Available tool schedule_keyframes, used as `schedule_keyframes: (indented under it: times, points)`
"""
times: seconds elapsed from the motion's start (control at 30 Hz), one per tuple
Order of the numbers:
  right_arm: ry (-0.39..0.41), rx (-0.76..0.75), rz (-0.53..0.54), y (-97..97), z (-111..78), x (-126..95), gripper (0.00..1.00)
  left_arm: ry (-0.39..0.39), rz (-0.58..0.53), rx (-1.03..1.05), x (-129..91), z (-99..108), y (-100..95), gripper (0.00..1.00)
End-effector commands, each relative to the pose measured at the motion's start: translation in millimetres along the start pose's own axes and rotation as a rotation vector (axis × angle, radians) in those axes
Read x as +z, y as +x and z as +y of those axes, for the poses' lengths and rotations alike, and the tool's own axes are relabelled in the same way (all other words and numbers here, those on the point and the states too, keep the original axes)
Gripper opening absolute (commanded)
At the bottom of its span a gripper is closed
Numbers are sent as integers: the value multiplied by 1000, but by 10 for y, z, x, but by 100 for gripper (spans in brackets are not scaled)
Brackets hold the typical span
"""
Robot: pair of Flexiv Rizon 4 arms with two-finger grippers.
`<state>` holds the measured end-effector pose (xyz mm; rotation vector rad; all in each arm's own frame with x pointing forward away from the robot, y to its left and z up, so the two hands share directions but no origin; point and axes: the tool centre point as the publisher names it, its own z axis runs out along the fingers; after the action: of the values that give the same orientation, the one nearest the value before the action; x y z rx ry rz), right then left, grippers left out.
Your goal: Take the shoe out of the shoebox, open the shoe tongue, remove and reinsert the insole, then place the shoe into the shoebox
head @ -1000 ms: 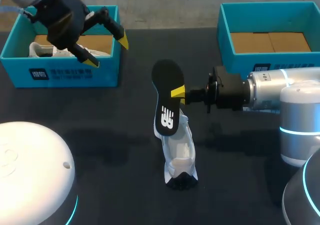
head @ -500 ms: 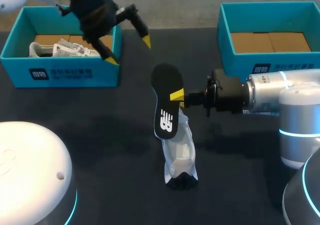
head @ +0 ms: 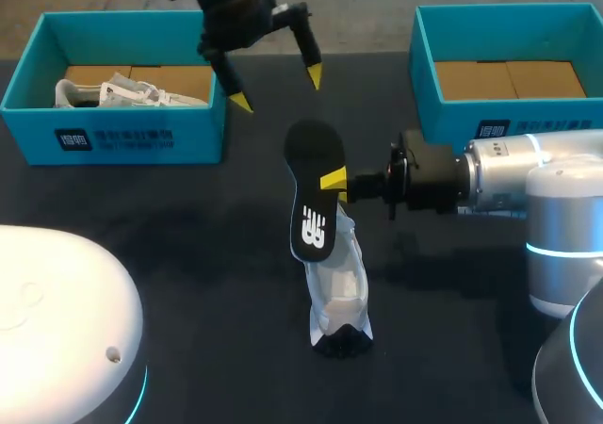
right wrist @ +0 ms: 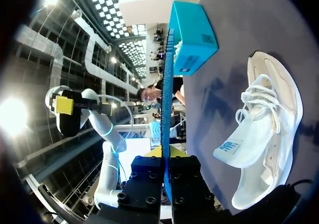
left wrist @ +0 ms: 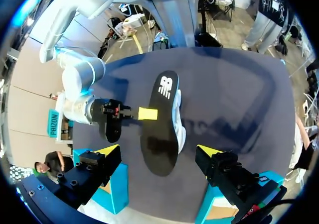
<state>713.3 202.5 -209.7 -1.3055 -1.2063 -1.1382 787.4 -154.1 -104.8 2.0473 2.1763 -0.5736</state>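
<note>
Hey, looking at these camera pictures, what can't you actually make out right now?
Head view: the insole covers the shoe's far end and one of the right gripper's fingers.
Right wrist view: the insole shows edge-on only, its faces hidden.
Head view: the left shoebox's front wall cuts off the lower side of the second shoe.

white logo on insole point(head: 314, 188), blue logo on shoe tongue point(right wrist: 238, 145), shoebox point(head: 113, 139) label illegible

You've got a dark table point(head: 188, 254); at ten o'clock a spare white shoe point(head: 113, 92) lies on brown cardboard point(head: 184, 77) inside the left teal box point(head: 122, 137).
</note>
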Motion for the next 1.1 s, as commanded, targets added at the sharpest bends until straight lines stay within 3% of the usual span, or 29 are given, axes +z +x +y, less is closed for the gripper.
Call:
schedule_keyframes:
  times: [0.03,0.43,0.73,0.9,1.1]
  points:
    - [-2,1,-2,0,-7,10,0,25,164,3,32,90,-115,100]
    - [-2,1,-2,0,-7,10,0,-21,313,59,23,43,-336,100]
    - [-2,1,-2,0,-7,10,0,19,346,55,185,2,-351,100]
    - [-2,1,-2,0,-7,10,0,20,349,61,226,8,-379,100]
    - [-2,1,-2,0,-7,10,0,-5,271,67,156,6,-400,100]
